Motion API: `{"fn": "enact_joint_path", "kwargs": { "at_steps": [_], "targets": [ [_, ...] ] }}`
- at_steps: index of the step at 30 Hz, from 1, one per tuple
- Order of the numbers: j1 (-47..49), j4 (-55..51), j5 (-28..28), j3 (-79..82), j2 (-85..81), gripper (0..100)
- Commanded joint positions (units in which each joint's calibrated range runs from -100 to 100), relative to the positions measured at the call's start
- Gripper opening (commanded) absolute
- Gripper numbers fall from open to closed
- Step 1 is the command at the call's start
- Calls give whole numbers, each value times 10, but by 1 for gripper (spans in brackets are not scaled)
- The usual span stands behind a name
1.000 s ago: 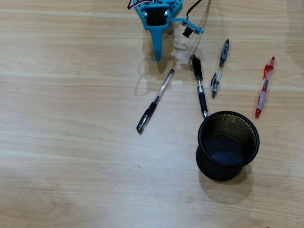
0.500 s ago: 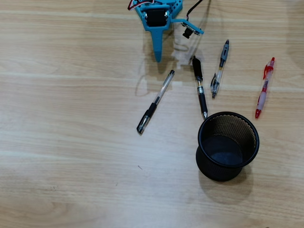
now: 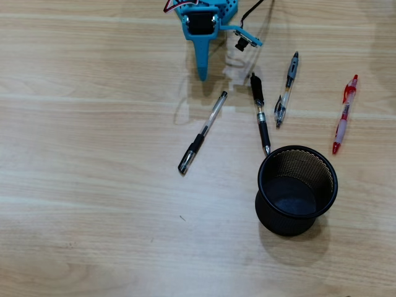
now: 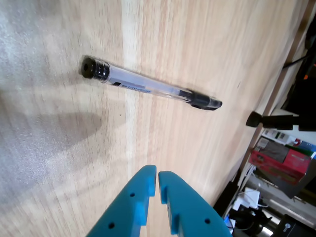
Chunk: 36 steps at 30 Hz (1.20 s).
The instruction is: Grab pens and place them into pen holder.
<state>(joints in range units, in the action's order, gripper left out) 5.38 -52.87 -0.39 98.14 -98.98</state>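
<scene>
Four pens lie flat on the bench, none yet in the holder (image 3: 297, 189), so the task looks to be at its start. Nearest the hand (image 3: 202, 75) is a clear pen (image 3: 203, 131), just ahead of the fingertips and slanting away; the wrist view shows the same clear pen (image 4: 148, 89) lying crosswise in front of the hand (image 4: 158, 174), apart from it and untouched. To one side of the hand in the overhead view lies the black pen (image 3: 259, 113), its tip close to the holder's rim, then a second clear pen (image 3: 286, 90), and farthest out the red pen (image 3: 344, 115). The holder stands upright and empty beyond the black pen, open mouth up, ready to take pens dropped from above.

Both fingers are pressed together with only a hairline slit between them, gripping nothing; they would need to spread before closing across a barrel. The hand hangs above the bench, probably lined up on the closest pen.

Light wood-grain laminate covers the bench (image 3: 93, 185), smooth and otherwise bare. Past its edge, the wrist view shows dark equipment, a cable and a red box (image 4: 281, 165).
</scene>
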Motion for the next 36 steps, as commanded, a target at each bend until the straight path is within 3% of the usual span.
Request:
{"fn": "enact_joint_path", "kwargs": {
  "at_steps": [1,5,13,17,19,28,30,36],
  "targets": [
    [-7,-1,-1,-119,-4,3],
    [-6,-8,-1,-254,2,3],
    [-39,-2,8,-295,3,3],
    [-41,-5,86,-294,3,3],
    [-39,-2,170,-296,7,3],
    [-40,-10,435,-392,206,3],
    [-39,-11,465,-434,270,3],
    [-38,-32,472,-561,444,3]
  ]
}}
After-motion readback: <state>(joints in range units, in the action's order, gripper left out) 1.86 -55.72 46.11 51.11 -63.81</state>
